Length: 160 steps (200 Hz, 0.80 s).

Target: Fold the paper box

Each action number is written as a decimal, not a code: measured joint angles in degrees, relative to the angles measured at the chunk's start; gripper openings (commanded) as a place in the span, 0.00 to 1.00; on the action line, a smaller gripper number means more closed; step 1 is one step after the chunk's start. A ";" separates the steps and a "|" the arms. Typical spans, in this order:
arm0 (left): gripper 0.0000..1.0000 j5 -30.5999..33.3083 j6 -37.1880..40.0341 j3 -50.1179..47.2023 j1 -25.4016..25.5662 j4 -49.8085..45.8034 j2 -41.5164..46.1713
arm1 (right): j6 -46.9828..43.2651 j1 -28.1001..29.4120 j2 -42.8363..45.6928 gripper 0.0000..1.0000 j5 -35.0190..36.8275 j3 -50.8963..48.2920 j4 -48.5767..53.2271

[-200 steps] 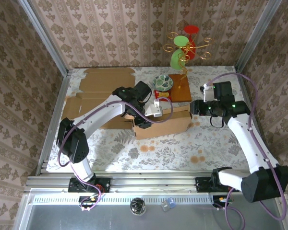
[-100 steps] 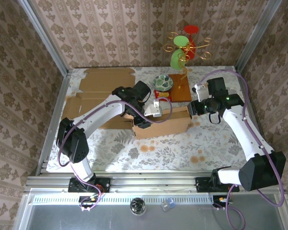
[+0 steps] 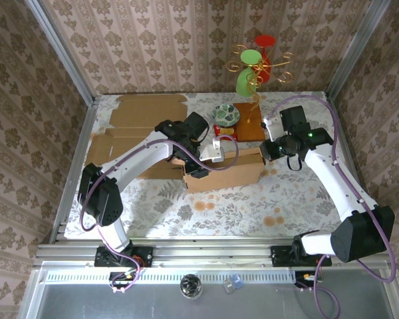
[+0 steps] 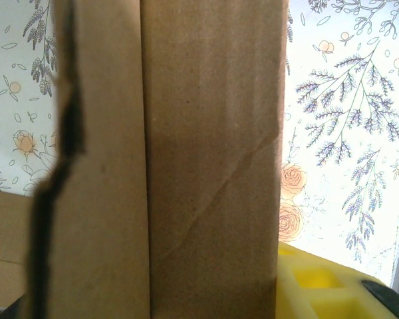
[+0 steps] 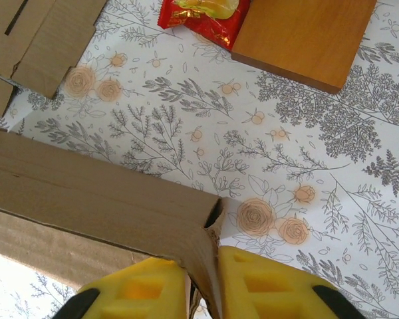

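The flower-printed bench [image 3: 239, 206] stood between patterned wallpapered walls [image 3: 153, 46]. At its centre lay the brown cardboard box [image 3: 226, 171]. The left end effector [image 3: 198, 167] clamped the box's 9 o'clock end, with cardboard wedged between its fingers. The right end effector [image 5: 199, 286] pinched the 3 o'clock corner wall, closed tight on it. Beyond, toward 12 o'clock, sat an orange-brown wooden slab [image 3: 250, 121] and a red snack packet [image 5: 203, 13].

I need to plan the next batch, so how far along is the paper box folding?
Done: the paper box stands up as a box shape mid-table. In hand: left end effector grips its left end, right end effector pinches its right corner wall. Left: that corner gapes, so closing seems unfinished.
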<state>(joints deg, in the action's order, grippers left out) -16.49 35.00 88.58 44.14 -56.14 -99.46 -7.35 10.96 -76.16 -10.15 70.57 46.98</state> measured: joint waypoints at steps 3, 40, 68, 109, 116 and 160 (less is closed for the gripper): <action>0.39 0.00 0.00 0.00 0.00 0.02 0.00 | -0.02 0.11 0.00 0.14 0.15 0.00 0.00; 0.39 0.02 -0.02 0.00 0.00 0.13 0.00 | 0.04 1.49 0.00 0.02 2.10 0.39 0.13; 0.39 0.02 -0.07 0.00 0.00 0.15 0.00 | 0.96 2.97 0.02 0.00 4.68 0.74 0.96; 0.37 -0.24 -0.72 0.00 -0.46 0.17 0.00 | 6.19 3.96 0.28 0.00 6.14 0.63 0.61; 0.37 -0.39 -0.74 0.00 -0.61 0.20 0.00 | 7.45 4.00 0.61 0.00 6.12 0.28 0.11; 0.38 -1.70 -0.96 0.00 -0.85 0.28 0.00 | 13.92 4.11 4.76 0.00 5.95 -4.31 -3.89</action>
<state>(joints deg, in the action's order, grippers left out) -18.20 34.04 88.58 43.29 -55.86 -99.46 6.57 15.07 -71.40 -4.21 66.26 43.09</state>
